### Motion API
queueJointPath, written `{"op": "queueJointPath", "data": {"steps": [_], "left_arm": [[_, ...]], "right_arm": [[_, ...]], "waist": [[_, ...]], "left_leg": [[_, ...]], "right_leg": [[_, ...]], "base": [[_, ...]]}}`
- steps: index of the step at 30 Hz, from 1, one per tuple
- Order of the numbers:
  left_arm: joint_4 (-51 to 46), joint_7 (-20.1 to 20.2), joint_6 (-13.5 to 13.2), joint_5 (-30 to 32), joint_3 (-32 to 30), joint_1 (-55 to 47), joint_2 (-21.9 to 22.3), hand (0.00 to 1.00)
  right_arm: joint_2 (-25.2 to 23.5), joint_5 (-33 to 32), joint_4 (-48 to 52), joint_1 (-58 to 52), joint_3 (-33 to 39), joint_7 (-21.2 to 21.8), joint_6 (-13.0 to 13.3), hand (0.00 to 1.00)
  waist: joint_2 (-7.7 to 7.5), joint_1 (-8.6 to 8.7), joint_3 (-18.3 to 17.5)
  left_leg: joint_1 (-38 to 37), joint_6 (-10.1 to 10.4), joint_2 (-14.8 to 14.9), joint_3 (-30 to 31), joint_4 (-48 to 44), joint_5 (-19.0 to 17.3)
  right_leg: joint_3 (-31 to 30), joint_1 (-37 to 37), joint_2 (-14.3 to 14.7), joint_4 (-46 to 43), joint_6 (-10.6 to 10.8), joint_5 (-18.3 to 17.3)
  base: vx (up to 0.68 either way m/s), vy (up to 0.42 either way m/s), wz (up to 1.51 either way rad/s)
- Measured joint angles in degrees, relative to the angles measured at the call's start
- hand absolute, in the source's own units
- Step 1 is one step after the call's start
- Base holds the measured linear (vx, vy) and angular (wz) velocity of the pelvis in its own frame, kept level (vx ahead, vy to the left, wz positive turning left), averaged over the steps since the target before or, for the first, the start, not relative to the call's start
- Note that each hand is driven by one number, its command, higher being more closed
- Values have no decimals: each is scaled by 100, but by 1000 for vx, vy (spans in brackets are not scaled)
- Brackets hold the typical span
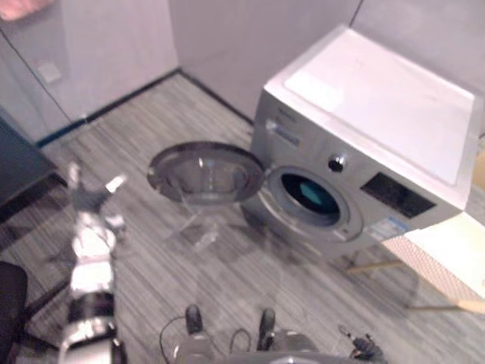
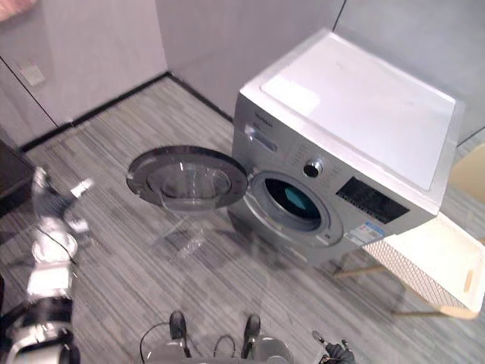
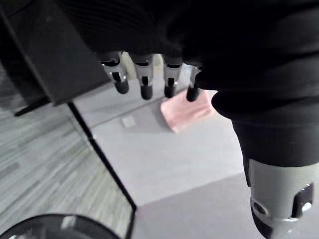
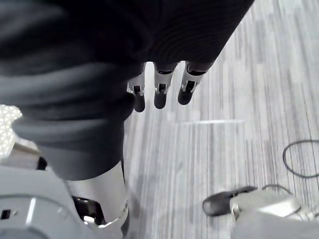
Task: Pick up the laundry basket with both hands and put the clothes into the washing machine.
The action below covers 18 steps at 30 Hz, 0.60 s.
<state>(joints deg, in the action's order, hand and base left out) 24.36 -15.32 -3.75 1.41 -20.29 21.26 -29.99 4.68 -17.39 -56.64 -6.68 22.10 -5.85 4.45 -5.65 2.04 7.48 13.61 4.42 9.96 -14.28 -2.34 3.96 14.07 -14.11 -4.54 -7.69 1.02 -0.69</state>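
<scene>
Item: laundry basket (image 2: 436, 262), white with a perforated wall, set on a light wooden stand (image 2: 428, 311) just beside the front corner of the washing machine (image 1: 379, 98). Position: far to the right of the left robot hand (image 1: 91, 201), with the machine's open round door (image 1: 204, 173) and drum mouth (image 1: 311, 196) between them. It is cut by the view's edge, so its long axis and contents cannot be told. Left robot hand: raised over the floor (image 1: 227, 265), fingers straight and spread, holding and touching nothing. Right robot hand (image 4: 160, 93): fingers straight and loose, pointing down at the floor, empty. A patch of white mesh (image 4: 6, 127) beside it is probably the basket's wall, so this hand is judged the nearer. Coming move: one hand to each opposite rim, the left having the longer reach.
</scene>
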Motion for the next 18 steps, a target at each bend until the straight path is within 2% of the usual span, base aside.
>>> {"op": "queueJointPath", "data": {"steps": [1,3,4,8,11,15,16,17,18], "left_arm": [[360,-10,-1,-195,95,770,-414,0],[649,-15,-24,-317,305,1491,-691,0],[863,17,-36,-394,515,1977,-804,0],[1391,46,-48,-578,868,3091,-1053,0],[1663,160,-49,-621,1290,4031,-1369,0],[1945,166,-88,-631,1800,5080,-1437,0],[1978,164,-101,-642,1817,5129,-1421,0],[2109,161,-117,-681,1834,5175,-1343,0],[2182,162,-114,-697,1850,5178,-1283,0]], "right_arm": [[11,-68,309,3,-19,34,24,0],[1,-131,625,4,-84,89,64,0],[5,-259,851,-9,-202,103,114,0],[-126,-473,1536,-17,-681,119,223,0],[-252,-562,1858,-18,-991,121,318,0],[-326,-739,2103,-45,-1147,100,445,0],[-336,-741,2125,-45,-1159,99,452,0],[-368,-742,2158,-47,-1196,93,471,0],[-383,-744,2157,-56,-1218,88,473,0]], "waist": [[8,5,143],[0,20,332],[-1,21,452],[-42,-7,550],[-127,-30,598],[-214,-34,660],[-216,-24,661],[-219,20,667],[-233,31,673]], "left_leg": [[284,0,68,-12,-155,-1],[480,-6,122,-14,-332,-35],[607,-2,200,-28,-501,-109],[1211,18,472,-167,-1101,-415],[1835,2,693,-248,-1493,-509],[2764,-9,1065,-92,-2241,-794],[2889,-6,1119,-68,-2342,-833],[3161,-22,1231,6,-2510,-893],[3238,-35,1258,19,-2546,-905]], "right_leg": [[-19,-235,37,-5,0,86],[-18,-348,54,-14,-35,133],[-35,-409,74,-13,-26,172],[-181,-736,250,264,29,462],[-278,-1047,424,752,197,849],[-311,-1458,690,1117,356,1243],[-311,-1528,730,1151,427,1307],[-309,-1666,829,1260,531,1533],[-306,-1699,854,1322,526,1626]], "base": [[-120,-44,-18],[-133,-26,-10],[-114,-10,-11],[-102,-8,-40],[-67,-36,-39],[5,-13,-36],[32,6,-38],[27,8,-29],[36,16,-35]]}}
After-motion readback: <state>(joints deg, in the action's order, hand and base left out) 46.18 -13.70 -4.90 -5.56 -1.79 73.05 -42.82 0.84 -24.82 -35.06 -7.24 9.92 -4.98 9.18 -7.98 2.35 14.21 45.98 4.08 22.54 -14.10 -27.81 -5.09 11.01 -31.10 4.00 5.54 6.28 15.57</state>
